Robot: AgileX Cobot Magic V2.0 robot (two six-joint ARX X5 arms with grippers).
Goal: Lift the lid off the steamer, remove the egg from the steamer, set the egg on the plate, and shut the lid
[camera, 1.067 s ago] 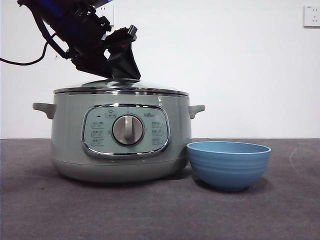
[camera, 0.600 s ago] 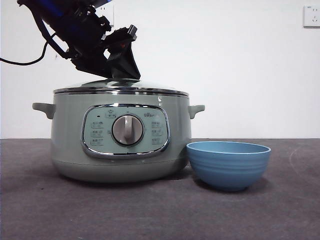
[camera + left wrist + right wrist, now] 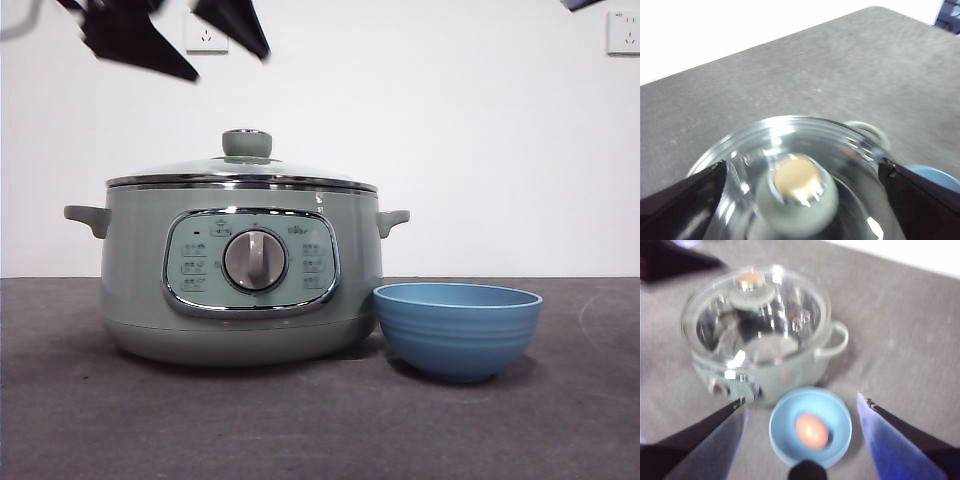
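Two black claws are hanging above the grey tabletop (image 3: 300, 420), and neither is touching anything. The left claw (image 3: 800, 200) is hovering high over the shallow domed clear glass lid (image 3: 242, 172), its jaws spread wide on either side of the round pale green knob (image 3: 247, 143) with nothing between them. The right claw (image 3: 802, 440) is also spread and empty, hanging above the small round blue ridged bowl (image 3: 458, 328).

The lid is sitting closed on the large round pale sage-green steamer (image 3: 240, 280), its chrome rim lying level on the pot's edge. The steamer is showing a chrome-framed control panel with a silver central dial (image 3: 255, 260) and two small side handles. The bowl is standing just beside the steamer. Inside it, a pale orange-brown egg (image 3: 811, 430) is lying near the middle.
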